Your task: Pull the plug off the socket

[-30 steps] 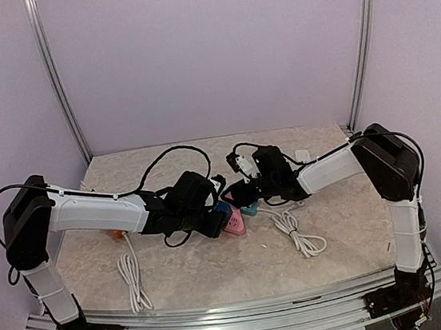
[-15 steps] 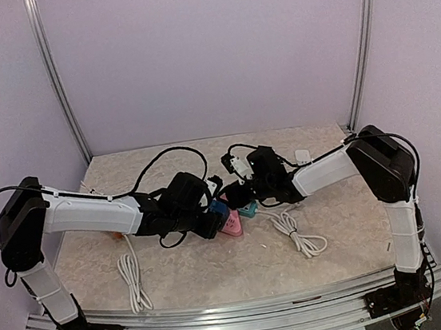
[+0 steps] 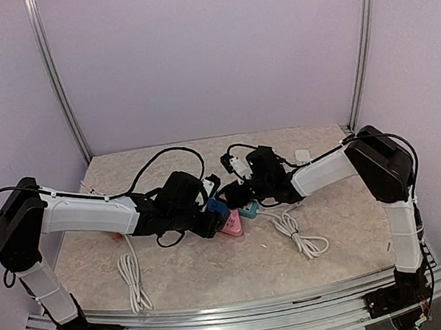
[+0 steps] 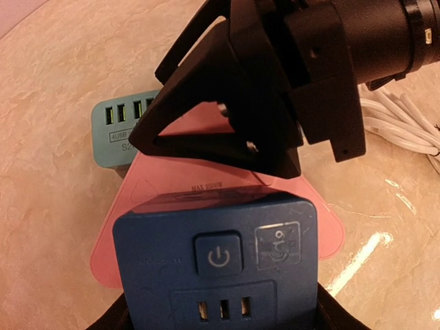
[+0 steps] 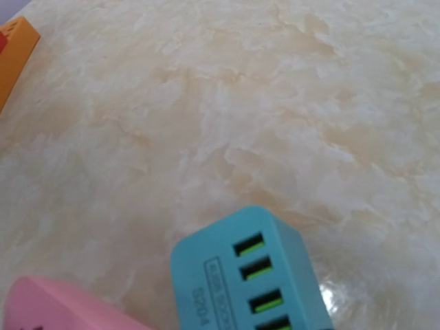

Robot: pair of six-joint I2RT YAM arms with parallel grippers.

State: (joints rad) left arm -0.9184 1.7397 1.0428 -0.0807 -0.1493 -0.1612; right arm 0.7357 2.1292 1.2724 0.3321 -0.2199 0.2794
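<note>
Blue socket cube (image 4: 216, 258) is held clamped in the left gripper (image 4: 218, 313), set against the pink triangular block (image 4: 165, 206) on the table (image 5: 206, 103). Teal USB charger (image 5: 251, 275) is noted just beside the pink block. Right gripper (image 3: 239, 197) is placed over both; it is part open.

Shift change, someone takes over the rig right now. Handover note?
Grippers: left gripper shut on the blue power cube. The right gripper is low over the pink triangular socket, beside the teal USB charger; it is part open, its grip unclear.
Things: the cube overlaps the pink socket mid-table.
Done: both arms are in place.
Left: the pull itself; no separation is visible.
</note>
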